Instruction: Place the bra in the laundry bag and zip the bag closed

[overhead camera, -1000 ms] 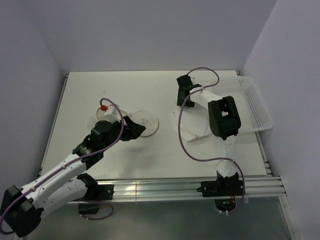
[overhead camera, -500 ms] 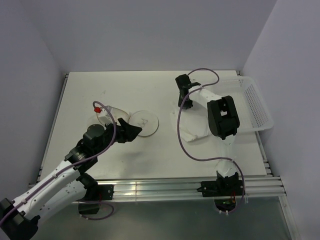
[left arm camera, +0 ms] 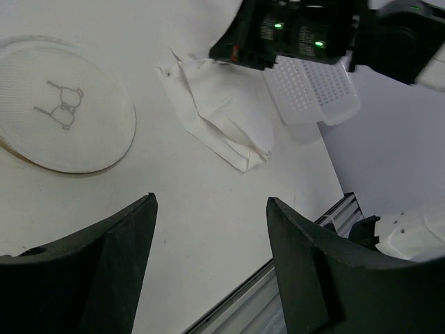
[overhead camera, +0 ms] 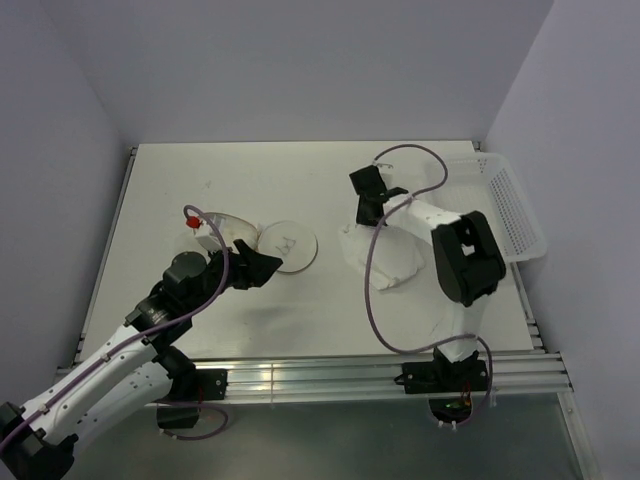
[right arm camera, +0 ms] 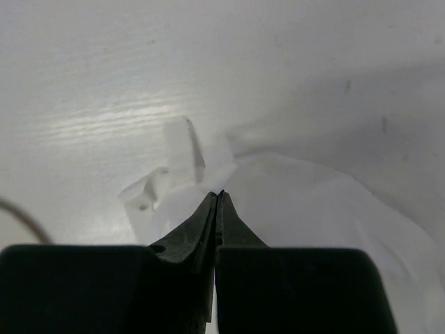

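From above, the right gripper (overhead camera: 362,213) is pinched shut on the far edge of the bra (overhead camera: 385,258), beside the basket (overhead camera: 512,205), so pick-up looks to be in hand. Next the bra must travel left to the flat bag (overhead camera: 285,245), whose opening cannot be seen. The left wrist view shows the left gripper (left arm camera: 208,206) spread wide near the bag. The right wrist view shows closed jaws on white fabric.

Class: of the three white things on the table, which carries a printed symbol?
The round laundry bag, marked with a small line drawing; the crumpled bra and perforated basket are plain.
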Controlling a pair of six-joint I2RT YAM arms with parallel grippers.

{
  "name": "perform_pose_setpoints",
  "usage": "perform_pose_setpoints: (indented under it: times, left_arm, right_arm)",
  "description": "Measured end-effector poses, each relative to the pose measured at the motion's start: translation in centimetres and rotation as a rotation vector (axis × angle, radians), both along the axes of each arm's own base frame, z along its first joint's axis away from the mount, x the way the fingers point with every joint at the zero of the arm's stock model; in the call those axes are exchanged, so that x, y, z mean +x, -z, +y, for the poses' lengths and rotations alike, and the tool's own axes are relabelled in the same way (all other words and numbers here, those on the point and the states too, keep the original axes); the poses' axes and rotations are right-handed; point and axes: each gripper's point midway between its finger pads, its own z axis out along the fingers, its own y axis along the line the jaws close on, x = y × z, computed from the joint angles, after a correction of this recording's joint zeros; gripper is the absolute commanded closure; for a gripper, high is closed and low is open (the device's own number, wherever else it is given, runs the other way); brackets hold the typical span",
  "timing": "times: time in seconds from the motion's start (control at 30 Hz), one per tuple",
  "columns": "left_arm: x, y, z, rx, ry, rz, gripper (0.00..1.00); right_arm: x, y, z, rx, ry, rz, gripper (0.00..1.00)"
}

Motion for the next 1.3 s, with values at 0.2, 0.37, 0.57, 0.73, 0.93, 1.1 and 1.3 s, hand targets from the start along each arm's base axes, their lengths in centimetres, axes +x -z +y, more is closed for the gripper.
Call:
perform_pose_setpoints:
  times: [0.2,0.37,0.57,0.73,0.93,1.1,1.3]
  left_arm:
    - [0.3,0.3,0.1,0.011,-0.014,0.003,0.3]
    - [0.4,0.2,0.0,0.007,-0.014,-0.001,0.31]
    - [0.7,-0.2,-0.3,0.004,-0.009,-0.003,0.31]
    - [1.0,-2.8,-1.0,-0.038,0.012,-0.047,0.32]
    - [1.3,-4.9,-1.6,-0.073,0.022,-0.087,0.31]
    - [1.6,-4.4,-1.9,-0.065,0.023,-0.073,0.31]
    - [2.1,-3.5,-2.6,-0.074,0.024,-0.046,0.31]
  right_arm:
    - [-4.2,-13.1,1.1,0.066,-0.04,-0.347,1.0]
    - [-10.8,-23.5,1.8,0.183,-0.071,-0.628,1.0]
    - [-18.0,-29.5,1.6,0.266,-0.102,-0.764,1.0]
    - [-22.5,-36.3,3.7,0.327,-0.184,-0.851,1.0]
    - [-22.3,-42.1,3.8,0.311,-0.16,-0.944,1.0]
    - [-17.4,-41.2,1.1,0.235,-0.066,-0.953,1.0]
    - [-9.9,-32.9,0.2,0.148,-0.04,-0.824,1.0]
